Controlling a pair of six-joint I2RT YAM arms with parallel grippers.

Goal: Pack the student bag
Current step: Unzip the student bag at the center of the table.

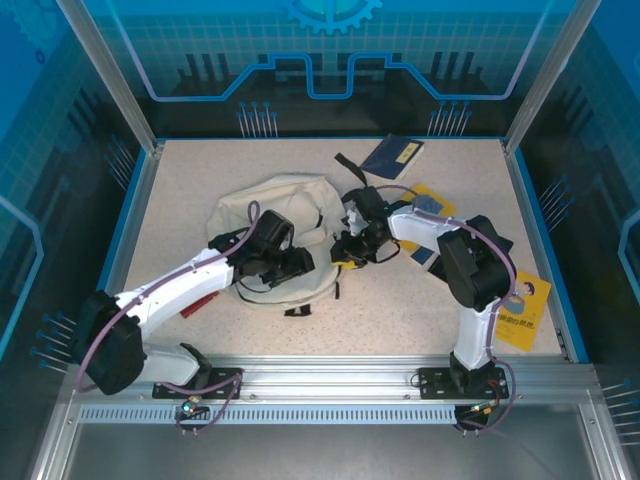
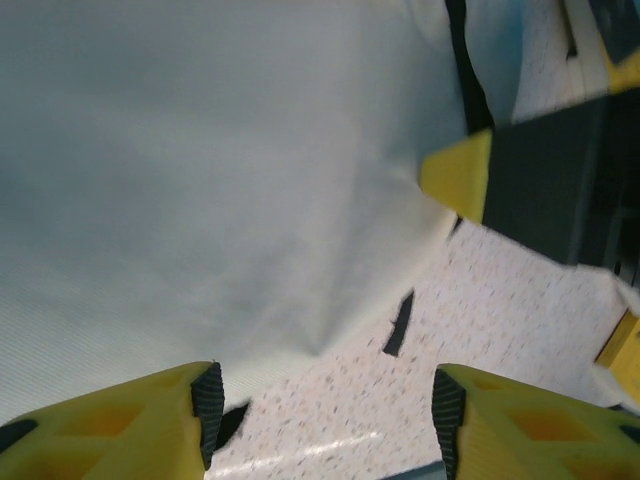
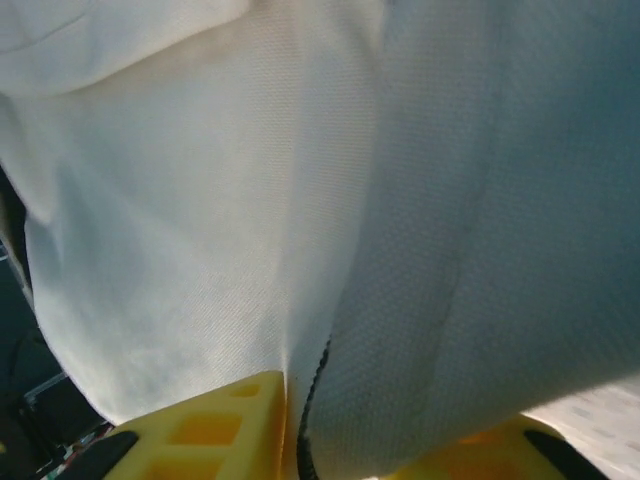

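Tool-wise: right tool [image 3: 350, 445] clamped on a fold of the student bag [image 1: 288, 205], beside a black zipper line; left tool [image 2: 327, 405] spread, gripping nothing, just off the cream fabric's edge over bare speckled surface [image 1: 180, 200]. Bag slumped mid-surface, between the two arms. Farther out: blue book [image 1: 392, 155] by the far edge, yellow book [image 1: 525, 310] near the right arm's base, close to the right edge.

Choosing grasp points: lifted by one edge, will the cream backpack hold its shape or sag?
Probably sags: the backpack lies slumped and creased, and its cloth folds inside the right gripper. Pushed, it would likely bunch up rather than slide whole. Its loose straps might snag.
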